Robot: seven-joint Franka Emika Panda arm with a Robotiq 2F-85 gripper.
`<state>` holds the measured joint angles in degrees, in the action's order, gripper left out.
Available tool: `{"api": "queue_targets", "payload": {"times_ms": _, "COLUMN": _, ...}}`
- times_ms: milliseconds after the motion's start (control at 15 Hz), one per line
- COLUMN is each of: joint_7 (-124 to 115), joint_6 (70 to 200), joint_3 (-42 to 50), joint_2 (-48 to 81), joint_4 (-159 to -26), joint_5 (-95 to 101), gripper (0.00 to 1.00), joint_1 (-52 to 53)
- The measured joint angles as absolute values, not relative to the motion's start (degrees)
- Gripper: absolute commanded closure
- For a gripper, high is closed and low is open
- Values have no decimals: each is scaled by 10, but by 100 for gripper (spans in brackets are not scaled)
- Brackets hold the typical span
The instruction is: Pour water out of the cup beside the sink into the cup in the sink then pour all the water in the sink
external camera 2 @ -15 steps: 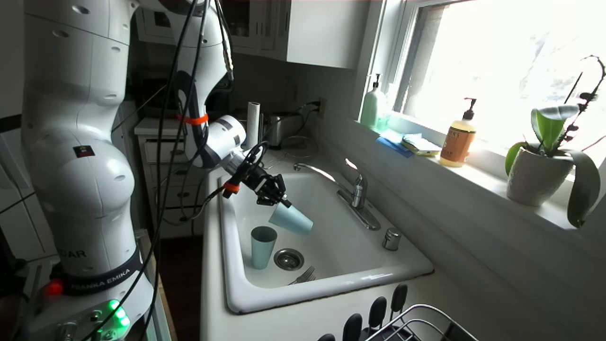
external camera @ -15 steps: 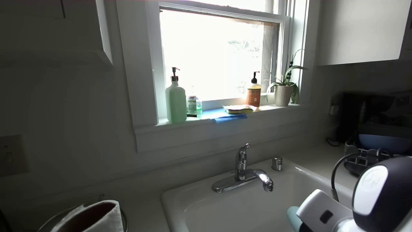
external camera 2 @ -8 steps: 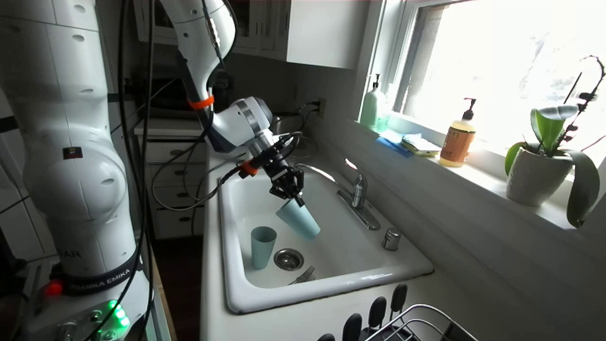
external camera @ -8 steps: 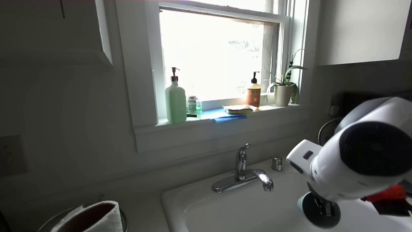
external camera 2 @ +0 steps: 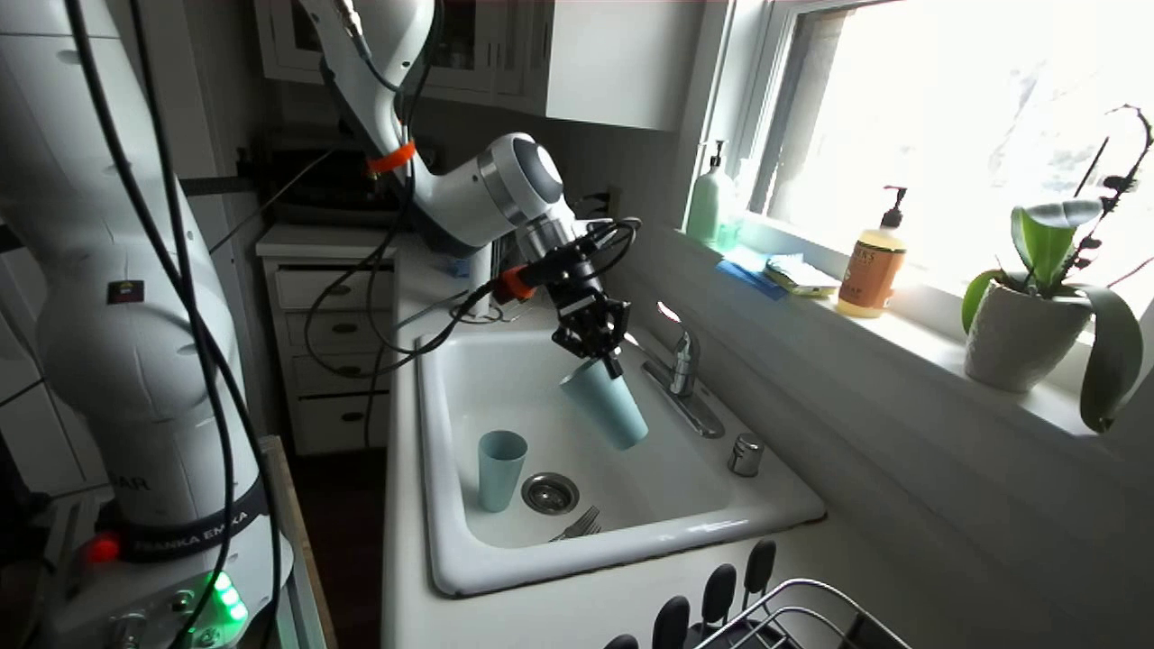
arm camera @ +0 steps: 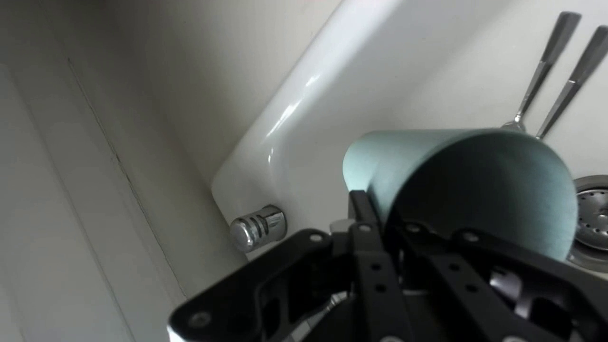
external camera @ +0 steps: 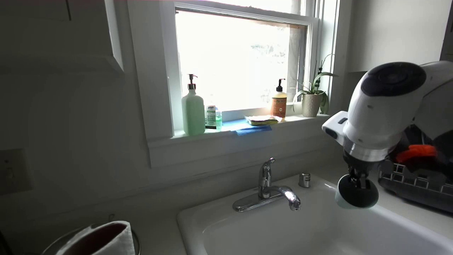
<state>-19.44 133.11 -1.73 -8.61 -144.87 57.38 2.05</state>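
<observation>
Right at the business end, one black two-fingered gripper [arm camera: 375, 208] is pinching the rim of a tapered light-blue cup [external camera 2: 606, 406], one fingertip along the outer wall, the other at the mouth. That cup hangs tilted over the single white rectangular sink [external camera 2: 631, 543]; in an exterior view its long axis slants, wide mouth up and left, narrower base down and right. Cups? Two in all: an upright light-blue cup [external camera 2: 500, 473] stands on the sink floor, just beside one round metal drain [external camera 2: 550, 494]. Two metal utensils [arm camera: 558, 40] lie there, ends hidden behind the pinched cup in the wrist view. One chrome faucet [external camera 2: 685, 361] on the back rim, the gripper blocking part of its spout in an exterior view, and one short chrome cylinder [external camera 2: 746, 455] near it. On the white windowsill [external camera 2: 924, 338]: one pale-green pump bottle [external camera: 193, 111], one amber pump bottle with an orange label [external camera: 279, 104], one sponge [external camera: 262, 121], one potted plant [external camera 2: 1028, 333].
</observation>
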Motion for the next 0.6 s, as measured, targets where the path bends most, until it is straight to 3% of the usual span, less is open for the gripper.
{"api": "queue_targets", "payload": {"times_ms": 600, "joint_7": -2, "joint_6": 1433, "joint_3": 90, "joint_2": -127, "joint_4": -1439, "joint_5": 432, "gripper": 99, "joint_1": -49}}
